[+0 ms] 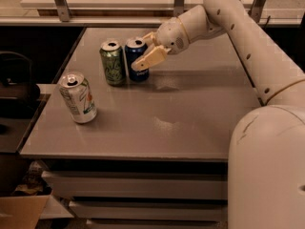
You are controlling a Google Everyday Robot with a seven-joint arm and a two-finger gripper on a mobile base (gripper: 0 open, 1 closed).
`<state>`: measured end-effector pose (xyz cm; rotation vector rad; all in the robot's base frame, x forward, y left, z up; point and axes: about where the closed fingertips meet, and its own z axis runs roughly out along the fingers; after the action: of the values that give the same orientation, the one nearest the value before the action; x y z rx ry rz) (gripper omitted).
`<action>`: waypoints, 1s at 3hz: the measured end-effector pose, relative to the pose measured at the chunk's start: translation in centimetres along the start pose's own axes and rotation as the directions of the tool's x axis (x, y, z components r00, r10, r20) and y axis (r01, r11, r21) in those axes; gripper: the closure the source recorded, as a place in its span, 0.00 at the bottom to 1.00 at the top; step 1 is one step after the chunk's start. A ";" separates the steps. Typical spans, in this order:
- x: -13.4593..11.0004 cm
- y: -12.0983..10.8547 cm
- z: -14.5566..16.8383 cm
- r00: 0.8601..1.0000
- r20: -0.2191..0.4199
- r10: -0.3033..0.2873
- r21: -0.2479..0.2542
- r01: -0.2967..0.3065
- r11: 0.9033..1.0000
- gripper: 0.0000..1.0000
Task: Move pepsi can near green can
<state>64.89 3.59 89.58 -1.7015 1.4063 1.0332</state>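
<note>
The pepsi can [129,56] stands on the tabletop [190,109] at the green can's [112,63] 3 o'clock, just beside it. The end effector [139,52] is opening around it from 3 o'clock. Placement looks done. Finish parting the jaws gently, then back off toward 3 o'clock so neither can tips.

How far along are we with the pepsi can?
Done: the pepsi can stands upright right beside the green can toward the back of the table. In hand: the gripper is at the pepsi can. Left: probably just backing the gripper away without tipping either can.
</note>
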 end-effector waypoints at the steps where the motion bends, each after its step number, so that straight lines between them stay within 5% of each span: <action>1: 0.0 -0.1 0.0 1.000 0.008 0.000 -0.012 0.000 1.000 0.00; 3: -0.2 -0.1 -0.7 0.999 0.035 -0.001 -0.015 0.001 1.000 0.00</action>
<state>65.05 3.10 90.09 -1.6864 1.3785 1.0703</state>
